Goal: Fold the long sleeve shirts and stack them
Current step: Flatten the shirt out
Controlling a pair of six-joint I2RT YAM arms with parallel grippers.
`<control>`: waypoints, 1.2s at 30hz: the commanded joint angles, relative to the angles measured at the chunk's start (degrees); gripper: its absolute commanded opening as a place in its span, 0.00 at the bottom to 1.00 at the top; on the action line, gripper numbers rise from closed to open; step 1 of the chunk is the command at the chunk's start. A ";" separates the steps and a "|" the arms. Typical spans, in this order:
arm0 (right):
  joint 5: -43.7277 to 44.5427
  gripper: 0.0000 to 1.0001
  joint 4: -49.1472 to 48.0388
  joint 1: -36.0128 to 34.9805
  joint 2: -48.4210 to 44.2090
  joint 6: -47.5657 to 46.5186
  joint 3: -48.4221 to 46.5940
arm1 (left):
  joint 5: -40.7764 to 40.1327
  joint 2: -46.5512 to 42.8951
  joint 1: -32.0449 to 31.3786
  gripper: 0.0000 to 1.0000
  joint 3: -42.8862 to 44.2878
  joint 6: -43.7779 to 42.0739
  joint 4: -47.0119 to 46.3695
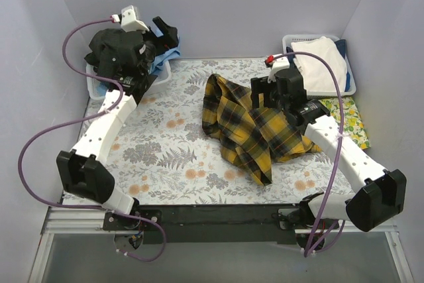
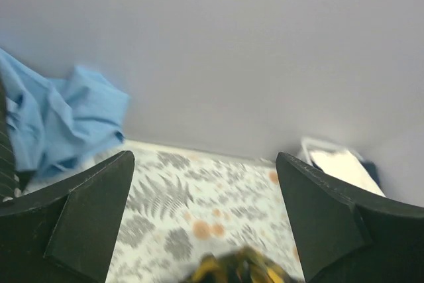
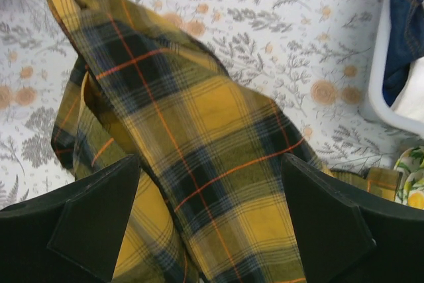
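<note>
A yellow-and-black plaid long sleeve shirt [image 1: 245, 127] lies crumpled on the fern-print table cover [image 1: 165, 144], right of centre. My right gripper [image 1: 264, 94] hovers over its right part. In the right wrist view this gripper [image 3: 211, 160] is open, with the plaid cloth [image 3: 199, 137] lying below the gap and nothing held. My left gripper [image 1: 164, 36] is raised at the back left, beside a light blue shirt [image 1: 172, 54]. In the left wrist view that gripper [image 2: 204, 157] is open and empty, the blue shirt [image 2: 66, 117] is at the left, and a blurred plaid edge [image 2: 238, 270] is at the bottom.
A white basket [image 1: 93, 84] at the back left holds dark and blue clothes. Another white basket [image 1: 351, 77] at the back right holds white and dark blue cloth. A yellow floral cloth [image 1: 351, 120] lies beside it. Plain walls close in the back and both sides.
</note>
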State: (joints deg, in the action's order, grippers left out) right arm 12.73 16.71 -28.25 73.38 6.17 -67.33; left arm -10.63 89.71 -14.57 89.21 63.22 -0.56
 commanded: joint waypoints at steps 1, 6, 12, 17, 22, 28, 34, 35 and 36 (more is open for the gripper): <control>-3.68 0.95 1.57 0.21 -2.45 0.59 1.68 | 6.57 -1.99 -0.37 0.89 -8.94 2.96 8.81; -3.16 0.93 5.69 0.74 -3.60 4.62 1.50 | 20.10 1.07 -2.82 0.87 -12.47 3.49 11.89; -5.52 0.93 13.43 0.92 -8.07 5.43 5.09 | 23.99 -1.46 -7.14 0.86 -25.73 2.87 16.46; -7.19 0.92 15.46 0.92 -11.24 6.22 10.54 | 27.06 -7.70 -8.37 0.87 -37.16 3.75 13.05; -4.39 0.92 15.81 0.92 -13.35 6.39 13.19 | 30.93 -7.72 -8.90 0.88 -41.74 4.63 6.90; 4.92 0.93 16.69 0.92 -14.06 7.10 13.28 | 29.53 0.09 -10.66 0.88 -40.08 4.80 1.99; 9.85 0.93 15.11 1.44 -11.69 6.13 13.54 | 24.79 7.84 -12.41 0.88 -37.62 6.12 -5.67; 10.20 0.93 14.85 1.62 -11.34 6.13 13.11 | 24.78 10.46 -12.76 0.87 -36.23 6.30 -6.38; 10.21 0.94 14.50 2.14 -10.99 6.22 13.10 | 24.52 11.61 -12.94 0.87 -35.43 6.47 -6.91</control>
State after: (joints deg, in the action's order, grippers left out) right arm 18.83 33.30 -27.22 61.19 12.43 -53.82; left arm 16.84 97.34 -26.50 49.78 68.90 -1.56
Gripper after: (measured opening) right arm 0.931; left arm 0.875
